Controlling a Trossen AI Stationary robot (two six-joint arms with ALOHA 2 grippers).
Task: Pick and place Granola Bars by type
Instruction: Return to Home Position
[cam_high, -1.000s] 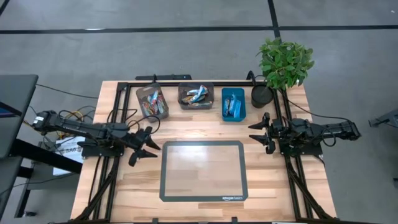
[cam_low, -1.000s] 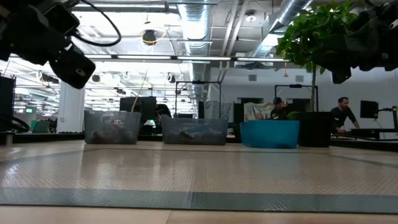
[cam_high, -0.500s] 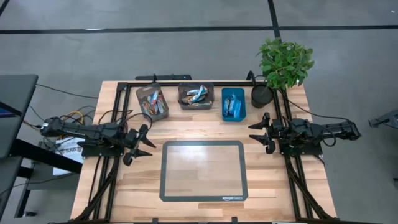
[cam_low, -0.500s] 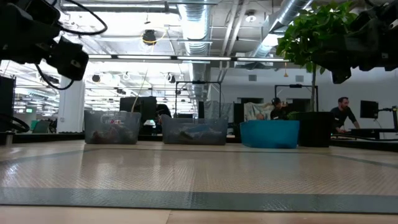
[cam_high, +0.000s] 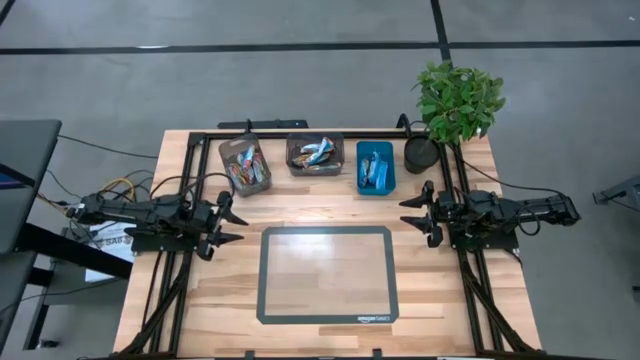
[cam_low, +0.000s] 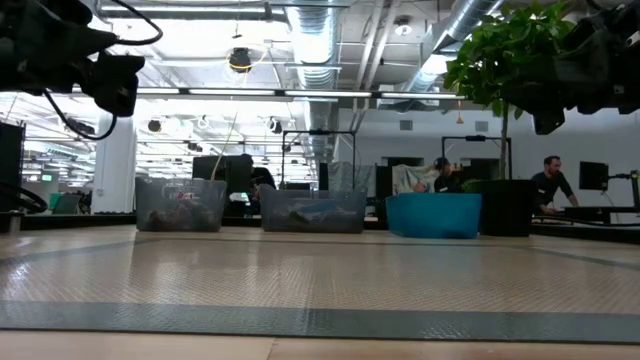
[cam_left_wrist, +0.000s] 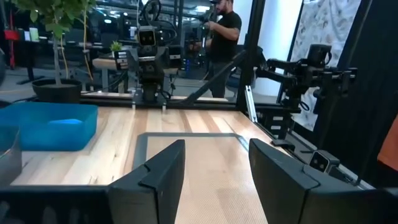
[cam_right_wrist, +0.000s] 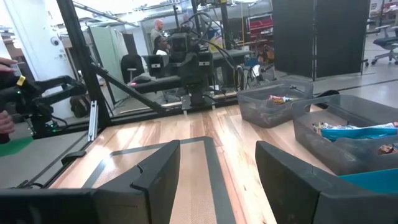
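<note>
Seen from above, the pale wooden bench (cam_high: 430, 295) carries three rectangular bins in a row along its far edge. They are a clear grey plastic bin (cam_high: 245, 165) nearest the left corner, a second grey bin (cam_high: 315, 154) mid-edge, and a bright blue plastic bin (cam_high: 375, 167) to its right. The foil-wrapped granola bars (cam_high: 244, 170) lie inside these bins: red-and-blue ones in the left bin, pale blue and brown ones in the middle, more in the blue one. A round black pot (cam_high: 421, 155) with a leafy green plant (cam_high: 460, 98) stands at the far right corner. A grey-framed rectangular mat (cam_high: 327, 273) fills the bench's middle and near edge. The left gripper (cam_high: 226, 226) hangs at the left edge, fingers spread and holding nothing. The right gripper (cam_high: 412, 212) mirrors it at the right edge, also spread and empty.

At bench level, the three bins and the pot line the far edge, and both arms sit high in the upper corners.

The left wrist camera shows the left gripper's two dark fingers (cam_left_wrist: 158, 177) parted over the mat. The blue bin is at the far edge and the right arm is opposite. A person (cam_left_wrist: 224, 37) stands in the room beyond.

The right wrist camera shows its fingers (cam_right_wrist: 155, 171) likewise parted, with bars visible in both grey bins.
</note>
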